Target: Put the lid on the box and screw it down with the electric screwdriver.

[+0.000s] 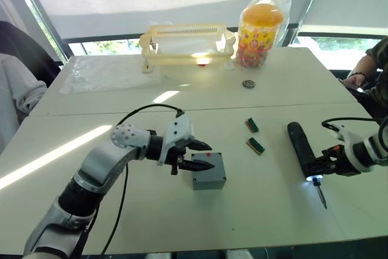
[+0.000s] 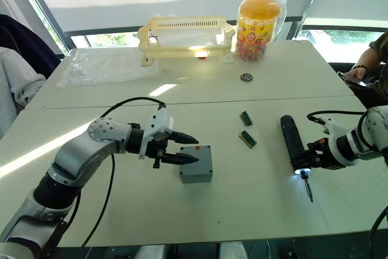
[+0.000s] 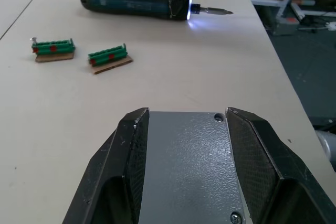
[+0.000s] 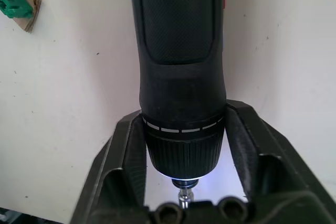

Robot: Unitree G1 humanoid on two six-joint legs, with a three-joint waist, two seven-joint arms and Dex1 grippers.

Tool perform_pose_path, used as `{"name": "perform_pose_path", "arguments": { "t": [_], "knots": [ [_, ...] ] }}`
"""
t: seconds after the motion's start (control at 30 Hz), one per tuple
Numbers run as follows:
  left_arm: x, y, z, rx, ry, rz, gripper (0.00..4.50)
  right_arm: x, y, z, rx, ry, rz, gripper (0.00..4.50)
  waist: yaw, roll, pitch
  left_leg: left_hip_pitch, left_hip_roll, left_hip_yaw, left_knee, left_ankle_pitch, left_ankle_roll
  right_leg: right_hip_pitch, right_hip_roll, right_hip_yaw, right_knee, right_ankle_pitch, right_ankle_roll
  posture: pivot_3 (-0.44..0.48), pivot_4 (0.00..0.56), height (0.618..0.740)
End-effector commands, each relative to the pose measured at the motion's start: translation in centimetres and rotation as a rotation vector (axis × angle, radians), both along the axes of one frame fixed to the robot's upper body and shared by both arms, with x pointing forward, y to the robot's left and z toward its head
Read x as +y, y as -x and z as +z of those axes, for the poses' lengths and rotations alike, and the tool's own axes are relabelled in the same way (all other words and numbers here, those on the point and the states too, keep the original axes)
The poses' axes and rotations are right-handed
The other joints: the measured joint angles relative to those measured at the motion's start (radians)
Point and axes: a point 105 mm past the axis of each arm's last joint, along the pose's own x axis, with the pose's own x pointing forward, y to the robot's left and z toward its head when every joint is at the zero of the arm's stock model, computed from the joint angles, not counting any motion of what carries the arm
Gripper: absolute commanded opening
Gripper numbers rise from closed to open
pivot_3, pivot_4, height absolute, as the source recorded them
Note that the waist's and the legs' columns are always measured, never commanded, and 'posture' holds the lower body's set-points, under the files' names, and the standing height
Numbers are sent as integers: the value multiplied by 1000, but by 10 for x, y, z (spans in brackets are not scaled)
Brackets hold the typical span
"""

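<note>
On the white table (image 1: pixel 73 150), grey box (image 1: pixel 209 172) with lid (image 3: pixel 189 166) seated, left gripper (image 1: pixel 203 156) spread apart just above its near edge, electric screwdriver (image 2: pixel 293 144) lying flat well to the right, right gripper (image 2: pixel 310 161) opening around its lit front end, bit pointing toward the robot.

The left hand (image 1: pixel 203 155) covers the near-left part of the box (image 1: pixel 211 173), but its fingers do not touch the lid. Right of the electric screwdriver (image 1: pixel 301 144), a seated person (image 1: pixel 371 77) is cut off by the edge. The small round object (image 1: pixel 248 84) far beyond the box is too small to identify.
</note>
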Motion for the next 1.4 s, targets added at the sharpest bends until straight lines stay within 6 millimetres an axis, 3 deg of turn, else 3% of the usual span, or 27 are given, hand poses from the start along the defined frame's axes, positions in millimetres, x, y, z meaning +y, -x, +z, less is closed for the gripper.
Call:
{"name": "perform_pose_path", "arguments": {
  "t": [0.03,0.07,0.13,0.27,0.37,0.43,0.5,0.57,0.67,0.73,0.8,1.03,1.4],
  "knots": [
    [26,-17,17,-55,30,142,2349,0,-8,11,-50,19,12,4065,1,0,0,0,0,0,0,0,0,0,0,0,0,0,0,0,150,740],
    [33,-21,19,-56,32,179,2349,0,-8,11,-51,19,17,4457,1,0,0,0,0,-1,0,0,0,0,0,0,1,0,0,0,150,740],
    [48,-29,19,-54,25,252,2349,-2,-10,12,-73,39,22,4457,2,0,0,0,0,-1,0,0,0,0,0,0,1,0,0,0,150,740],
    [81,-31,5,-12,-22,364,2349,-7,-31,44,-330,164,152,4457,0,0,0,0,0,0,0,0,0,0,0,0,1,0,0,0,150,740],
    [81,-18,-14,75,-28,351,2349,40,-33,90,-615,28,393,4457,1,1,0,0,0,0,-1,0,-1,-1,0,0,1,0,0,0,150,740],
    [77,-13,-22,115,-23,341,2349,70,-18,97,-714,-38,565,4457,3,0,0,0,0,-1,-1,0,-1,-1,0,-1,1,0,0,0,150,740],
    [70,-10,-31,160,-10,330,2349,103,10,80,-696,-102,731,4457,12,-5,-2,0,1,-4,-1,0,-1,1,0,-4,1,0,0,0,150,740],
    [68,-9,-37,184,-3,330,2349,118,27,67,-680,-129,802,4457,21,-7,-2,1,1,-6,-1,0,-1,3,1,-6,1,0,0,0,150,740],
    [59,-15,-52,191,-18,338,2349,144,54,28,-628,-160,897,4457,29,-6,-2,1,0,-4,3,0,-1,5,-1,-4,1,0,0,0,150,740],
    [51,-20,-58,203,-16,326,2349,158,65,0,-612,-183,902,4457,30,-7,-2,3,0,-5,7,0,-1,9,-1,-5,1,0,1,0,150,740],
    [46,-20,-60,208,-29,293,2349,166,67,-13,-627,-197,874,4457,28,-7,-2,3,0,-6,13,0,-1,11,0,-5,1,0,-1,0,150,740],
    [27,-26,-60,170,-44,218,2349,187,58,-27,-656,-268,768,4457,22,-8,-2,3,0,-4,15,1,-2,12,-1,-3,1,2,-4,0,150,740],
    [-12,-69,-57,38,-20,215,2349,211,75,-32,-608,-326,767,4457,29,-8,-2,2,0,-5,15,1,-2,12,0,-3,1,4,-2,0,150,740]
  ]
}}
